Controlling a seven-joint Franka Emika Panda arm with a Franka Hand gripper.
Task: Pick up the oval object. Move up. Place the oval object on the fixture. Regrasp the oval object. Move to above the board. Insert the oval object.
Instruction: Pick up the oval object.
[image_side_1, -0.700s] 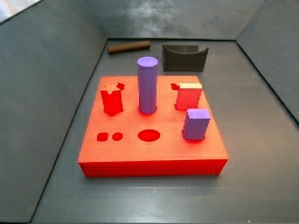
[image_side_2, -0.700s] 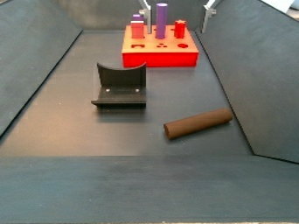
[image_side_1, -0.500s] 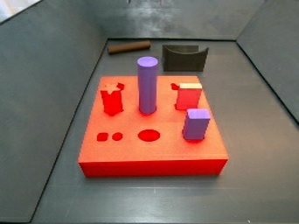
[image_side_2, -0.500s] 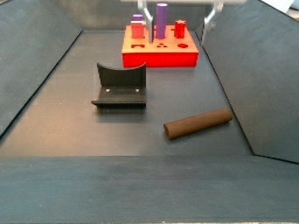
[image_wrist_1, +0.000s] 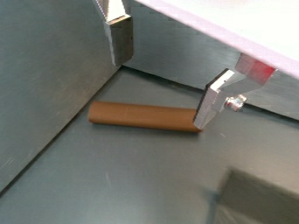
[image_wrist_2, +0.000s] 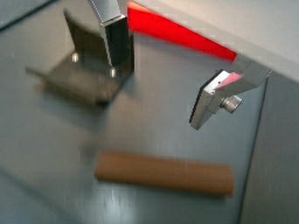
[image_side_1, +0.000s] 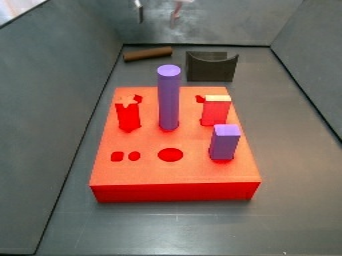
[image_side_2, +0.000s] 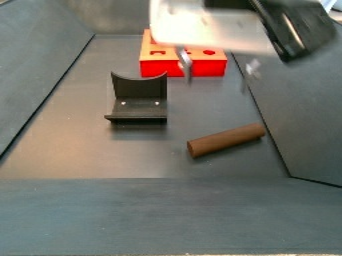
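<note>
**Open gripper above the floor, oval object lying free**

The gripper (image_wrist_1: 163, 70) hangs over the grey floor (image_wrist_1: 82, 188) with its two silver fingers spread wide and nothing between them. In both wrist views the oval object (image_wrist_1: 143, 116) lies flat on the floor below the fingers; in a wrist view one finger (image_wrist_1: 214, 101) overlaps the rod's end in the picture, though whether it touches cannot be told. The other finger (image_wrist_1: 119, 39) stands well clear of the rod. In a side view the gripper (image_side_2: 187, 66) shows as a blurred white and dark mass near the top, its fingertips hanging in front of the board (image_side_2: 187, 62).

In that side view the oval object (image_side_2: 225, 142) rests on its side at about 4 o'clock from the fixture (image_side_2: 136, 100), apart from it and close to the right-hand wall (image_side_2: 301, 110). The fixture stands upright on its base plate, with the board beyond it at roughly 1 o'clock.

In a side view the board (image_side_1: 174, 150) fills the middle, carrying a tall purple cylinder (image_side_1: 168, 97), a short purple block (image_side_1: 225, 142) and red pegs (image_side_1: 130, 113). The fixture (image_side_1: 211, 66) sits past the board at about 1 o'clock, and the oval object (image_side_1: 148, 54) lies at 9 o'clock from the fixture, beside the back wall. The gripper (image_side_1: 159, 10) is only a blur at the top edge there.
</note>
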